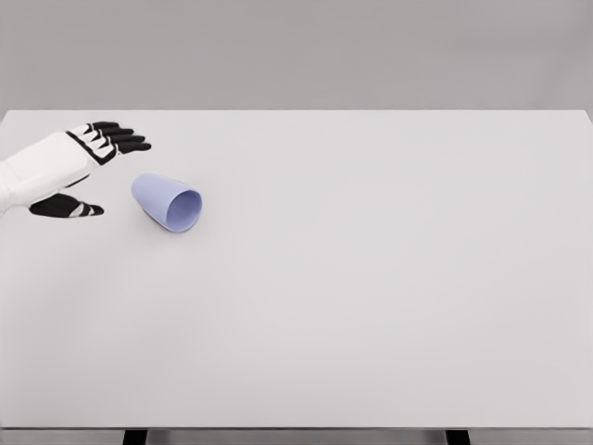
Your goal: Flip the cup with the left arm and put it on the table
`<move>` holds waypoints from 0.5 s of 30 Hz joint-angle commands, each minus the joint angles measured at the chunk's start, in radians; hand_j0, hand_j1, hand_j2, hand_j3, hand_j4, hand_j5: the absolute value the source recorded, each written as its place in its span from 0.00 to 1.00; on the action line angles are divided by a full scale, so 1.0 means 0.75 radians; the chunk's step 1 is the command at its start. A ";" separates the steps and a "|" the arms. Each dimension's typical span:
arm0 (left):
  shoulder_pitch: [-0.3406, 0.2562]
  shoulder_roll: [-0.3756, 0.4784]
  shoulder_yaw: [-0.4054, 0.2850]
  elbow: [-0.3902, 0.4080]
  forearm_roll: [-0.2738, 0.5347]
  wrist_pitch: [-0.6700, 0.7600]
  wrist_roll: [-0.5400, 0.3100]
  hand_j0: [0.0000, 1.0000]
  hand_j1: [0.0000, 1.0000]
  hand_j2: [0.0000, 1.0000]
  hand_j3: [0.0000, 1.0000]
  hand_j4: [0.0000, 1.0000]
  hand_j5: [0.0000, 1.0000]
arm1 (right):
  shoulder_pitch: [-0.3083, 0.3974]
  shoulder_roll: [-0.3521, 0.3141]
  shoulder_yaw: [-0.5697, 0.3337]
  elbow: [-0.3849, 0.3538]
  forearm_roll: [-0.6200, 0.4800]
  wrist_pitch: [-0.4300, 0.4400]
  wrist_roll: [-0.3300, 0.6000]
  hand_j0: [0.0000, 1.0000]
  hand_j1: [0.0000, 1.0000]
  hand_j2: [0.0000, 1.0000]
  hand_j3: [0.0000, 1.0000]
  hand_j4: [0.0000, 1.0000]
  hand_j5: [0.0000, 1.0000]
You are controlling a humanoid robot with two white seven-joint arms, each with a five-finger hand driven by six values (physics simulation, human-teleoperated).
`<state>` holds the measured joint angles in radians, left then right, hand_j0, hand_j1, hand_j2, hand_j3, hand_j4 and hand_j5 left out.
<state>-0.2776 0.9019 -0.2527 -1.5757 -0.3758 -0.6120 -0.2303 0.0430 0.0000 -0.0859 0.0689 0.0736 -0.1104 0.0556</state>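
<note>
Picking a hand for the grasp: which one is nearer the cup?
Left. The left hand is open just left of the lilac cup, not touching it. The right hand is out of view.

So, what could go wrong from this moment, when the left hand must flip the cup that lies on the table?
1. The cup lies on its side, so a touch from the open left hand might roll it away before the fingers close.
2. Its closed base faces the hand and its mouth points away, so a grasp from this side may slip off.
3. It lies on the table's left part; a hard push leftward could send it off.
</note>
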 commanded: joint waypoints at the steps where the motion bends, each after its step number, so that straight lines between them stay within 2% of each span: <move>1: 0.000 0.004 -0.017 0.009 0.008 0.002 0.000 1.00 1.00 1.00 1.00 1.00 1.00 | 0.000 0.000 0.000 0.000 0.000 0.000 0.002 1.00 1.00 1.00 1.00 1.00 1.00; 6: -0.008 0.004 -0.017 0.009 0.010 0.002 0.002 1.00 1.00 1.00 1.00 1.00 1.00 | 0.000 0.000 0.000 0.000 0.000 0.000 -0.001 1.00 1.00 1.00 1.00 1.00 1.00; 9: -0.014 0.002 -0.052 0.019 0.010 0.002 0.002 1.00 1.00 1.00 1.00 1.00 1.00 | 0.000 0.000 0.000 0.000 0.000 0.000 0.002 1.00 1.00 1.00 1.00 1.00 1.00; 13: -0.121 -0.018 -0.168 0.113 0.012 0.002 0.006 1.00 1.00 1.00 1.00 1.00 1.00 | 0.000 0.000 0.000 0.000 0.000 0.000 0.002 1.00 1.00 1.00 1.00 1.00 1.00; 15: -0.139 -0.043 -0.189 0.141 0.012 0.002 0.006 1.00 1.00 1.00 1.00 1.00 1.00 | 0.000 0.000 0.000 0.000 0.000 0.000 0.000 1.00 1.00 1.00 1.00 1.00 1.00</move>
<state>-0.3820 0.8818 -0.3673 -1.4950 -0.3734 -0.6119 -0.2269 0.0430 0.0000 -0.0859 0.0689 0.0737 -0.1104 0.0559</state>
